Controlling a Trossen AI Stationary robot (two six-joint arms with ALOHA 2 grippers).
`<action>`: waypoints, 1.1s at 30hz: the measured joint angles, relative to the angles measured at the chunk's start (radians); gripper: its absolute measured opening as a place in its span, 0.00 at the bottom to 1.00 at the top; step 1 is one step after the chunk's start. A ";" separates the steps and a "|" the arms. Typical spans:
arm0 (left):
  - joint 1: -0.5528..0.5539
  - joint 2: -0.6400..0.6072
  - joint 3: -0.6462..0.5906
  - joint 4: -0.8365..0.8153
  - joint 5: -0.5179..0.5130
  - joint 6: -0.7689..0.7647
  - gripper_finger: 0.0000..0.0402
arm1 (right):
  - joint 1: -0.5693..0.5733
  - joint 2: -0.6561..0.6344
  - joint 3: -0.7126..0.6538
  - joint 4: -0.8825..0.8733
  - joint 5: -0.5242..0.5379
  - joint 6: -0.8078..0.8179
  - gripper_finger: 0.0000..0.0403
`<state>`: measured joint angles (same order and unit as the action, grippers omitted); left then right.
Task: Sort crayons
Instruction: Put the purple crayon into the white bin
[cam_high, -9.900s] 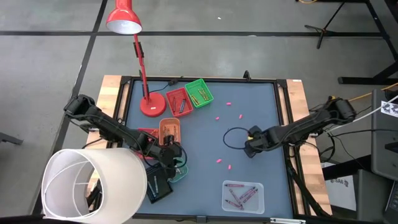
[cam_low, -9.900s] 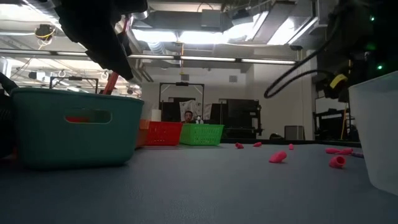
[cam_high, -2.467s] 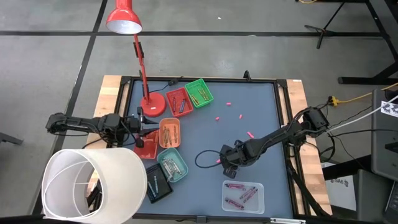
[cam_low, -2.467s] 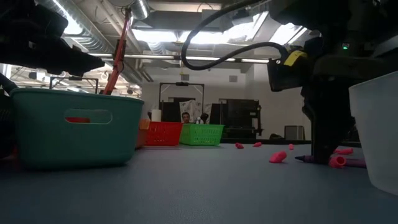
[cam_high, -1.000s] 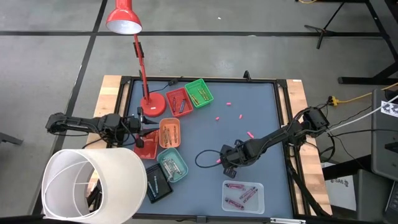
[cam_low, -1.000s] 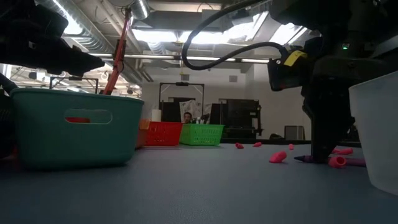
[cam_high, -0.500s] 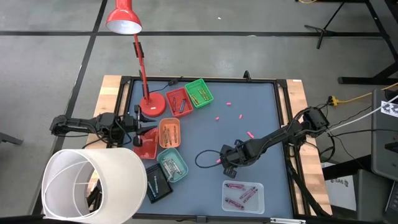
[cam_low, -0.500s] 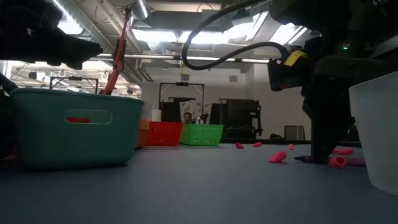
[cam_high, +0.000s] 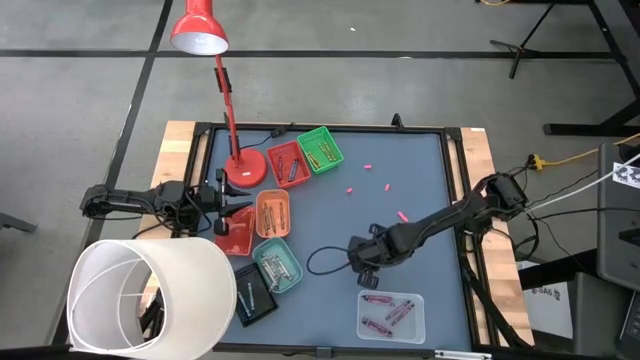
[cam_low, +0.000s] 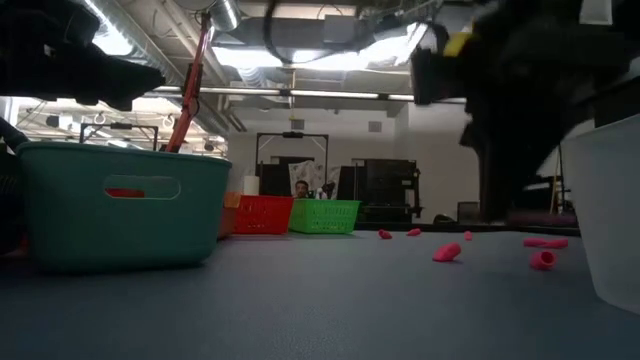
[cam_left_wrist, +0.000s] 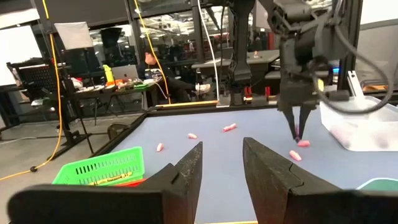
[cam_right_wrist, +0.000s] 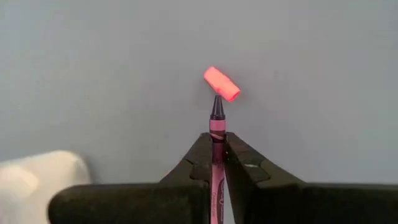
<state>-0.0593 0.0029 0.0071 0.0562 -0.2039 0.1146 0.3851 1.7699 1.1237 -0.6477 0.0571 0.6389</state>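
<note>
A thin purple wax crayon (cam_right_wrist: 215, 149) sits pinched between the right gripper's (cam_right_wrist: 215, 144) jaws, its dark tip poking out past the jaw ends toward a short pink eraser cap (cam_right_wrist: 221, 83) lying on the grey bench (cam_high: 400, 150) just beyond the tip. More pink eraser caps lie well beyond. The right arm reaches low across the bench from its right edge, wrist pointed down. The left gripper (cam_left_wrist: 221, 163) hangs beside the orange plastic tray (cam_high: 272, 214), jaws spread and empty, arm stretched level.
</note>
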 joint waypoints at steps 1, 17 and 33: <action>0.000 0.000 0.000 -0.001 0.000 0.000 0.25 | 0.000 -0.001 0.020 -0.021 0.000 -0.015 0.05; 0.000 0.000 0.000 -0.002 0.000 0.000 0.25 | 0.068 -0.004 0.270 -0.207 -0.291 -0.042 0.05; 0.000 0.000 0.000 -0.002 0.000 0.000 0.25 | 0.306 -0.004 0.270 -0.212 -0.195 -0.042 0.05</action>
<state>-0.0593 0.0029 0.0071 0.0540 -0.2039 0.1146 0.6911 1.7660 1.3941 -0.8593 -0.1380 0.5964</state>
